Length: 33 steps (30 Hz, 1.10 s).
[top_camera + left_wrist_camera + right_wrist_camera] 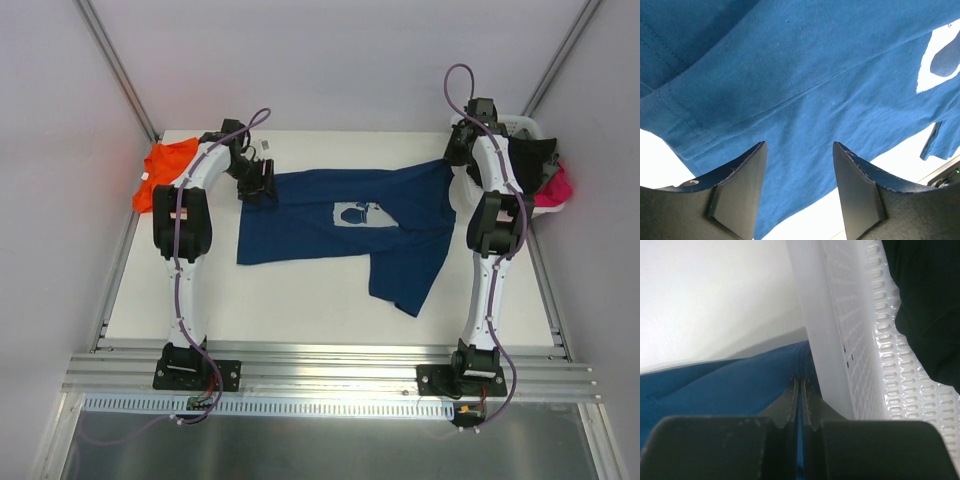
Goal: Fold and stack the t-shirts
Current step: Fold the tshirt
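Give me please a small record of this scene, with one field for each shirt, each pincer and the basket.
navy t-shirt: spread unfolded on the table, pale print facing up
orange t-shirt: crumpled at the table's far left edge
left pincer: open, over the navy t-shirt's left end
right pincer: shut on the navy t-shirt's far right corner, beside the basket
white basket: far right corner, holds dark cloth and pink cloth

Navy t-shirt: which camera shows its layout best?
Top external: almost the whole navy t-shirt lies spread on the table, print up. Left wrist shows only a hemmed patch and part of the print; right wrist shows the edge pinched in shut jaws beside the white basket.
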Each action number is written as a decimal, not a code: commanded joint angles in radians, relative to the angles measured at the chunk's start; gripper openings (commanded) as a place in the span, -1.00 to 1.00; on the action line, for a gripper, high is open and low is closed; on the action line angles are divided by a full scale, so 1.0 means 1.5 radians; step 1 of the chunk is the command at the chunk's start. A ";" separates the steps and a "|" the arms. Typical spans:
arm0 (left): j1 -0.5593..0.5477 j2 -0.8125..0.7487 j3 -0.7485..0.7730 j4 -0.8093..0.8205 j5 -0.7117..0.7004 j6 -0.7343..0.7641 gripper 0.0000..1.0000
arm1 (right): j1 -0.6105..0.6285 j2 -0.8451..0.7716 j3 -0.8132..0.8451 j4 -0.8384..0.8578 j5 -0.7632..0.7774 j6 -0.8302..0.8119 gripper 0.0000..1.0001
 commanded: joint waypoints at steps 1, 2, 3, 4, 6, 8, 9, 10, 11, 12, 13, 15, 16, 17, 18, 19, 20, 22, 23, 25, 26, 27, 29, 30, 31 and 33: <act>-0.005 -0.054 -0.004 -0.011 -0.010 0.008 0.10 | -0.001 0.006 0.029 0.018 0.022 -0.014 -0.99; -0.005 -0.054 0.003 -0.010 -0.053 0.004 0.09 | -0.001 0.008 0.031 0.018 0.023 -0.014 -0.99; -0.005 -0.053 0.010 -0.006 -0.082 0.003 0.01 | 0.000 0.007 0.031 0.018 0.020 -0.013 -0.99; -0.005 -0.049 0.033 0.000 -0.119 0.015 -0.03 | 0.000 0.006 0.030 0.017 0.017 -0.012 -0.99; 0.003 -0.028 0.072 0.004 -0.181 0.029 -0.03 | 0.002 0.005 0.026 0.017 0.015 -0.010 -0.99; 0.014 0.005 0.125 0.006 -0.188 0.042 -0.03 | 0.002 0.004 0.025 0.016 0.011 -0.010 -0.99; 0.019 0.015 0.138 0.007 -0.202 0.045 -0.03 | 0.003 0.003 0.025 0.015 0.009 -0.009 -0.99; 0.026 0.023 0.160 0.008 -0.211 0.047 -0.05 | 0.003 0.002 0.022 0.014 0.007 -0.008 -0.99; 0.028 0.039 0.168 0.010 -0.220 0.047 -0.07 | 0.003 0.001 0.020 0.014 0.005 -0.007 -0.99; 0.031 0.045 0.173 0.015 -0.227 0.047 -0.09 | 0.003 -0.001 0.019 0.013 0.002 -0.007 -0.99; 0.036 0.054 0.180 0.018 -0.235 0.062 -0.10 | 0.003 -0.004 0.015 0.013 0.001 -0.007 -0.99; 0.039 0.064 0.186 0.022 -0.242 0.064 -0.11 | 0.003 -0.006 0.011 0.013 0.002 -0.008 -0.99; 0.040 0.067 0.189 0.023 -0.246 0.065 -0.12 | 0.003 -0.008 0.011 0.012 0.001 -0.008 -0.99; 0.043 0.074 0.191 0.024 -0.243 0.066 -0.14 | 0.003 -0.010 0.009 0.012 0.001 -0.008 -0.99; 0.043 0.076 0.192 0.024 -0.238 0.067 -0.14 | 0.003 -0.011 0.008 0.012 0.001 -0.008 -0.99; 0.043 0.082 0.196 0.026 -0.234 0.067 -0.15 | 0.003 -0.011 0.008 0.012 0.001 -0.008 -0.99; 0.045 0.085 0.199 0.025 -0.229 0.065 -0.16 | 0.004 -0.013 0.005 0.011 0.001 -0.008 -0.99; 0.048 0.095 0.208 0.028 -0.219 0.063 -0.21 | 0.006 -0.014 0.004 0.011 0.001 -0.008 -0.99; 0.048 0.099 0.212 0.028 -0.212 0.062 -0.24 | 0.008 -0.015 0.002 0.011 0.000 -0.009 -0.99; 0.051 0.110 0.223 0.030 -0.202 0.061 -0.33 | 0.011 -0.016 -0.002 0.011 -0.001 -0.009 -0.99; 0.051 0.112 0.228 0.031 -0.199 0.060 -0.34 | 0.012 -0.016 -0.003 0.011 -0.003 -0.009 -0.99; 0.051 0.115 0.232 0.032 -0.196 0.061 -0.34 | 0.014 -0.017 -0.006 0.010 -0.003 -0.009 -0.99; 0.052 0.121 0.235 0.033 -0.195 0.059 -0.35 | 0.017 -0.018 -0.007 0.010 -0.001 -0.010 -0.99; 0.053 0.123 0.235 0.035 -0.192 0.057 -0.35 | 0.018 -0.018 -0.008 0.009 0.000 -0.010 -0.99; 0.053 0.124 0.236 0.036 -0.190 0.057 -0.35 | 0.018 -0.019 -0.008 0.009 0.000 -0.010 -0.99; 0.053 0.125 0.238 0.038 -0.187 0.055 -0.35 | 0.020 -0.020 -0.010 0.009 0.000 -0.011 -0.99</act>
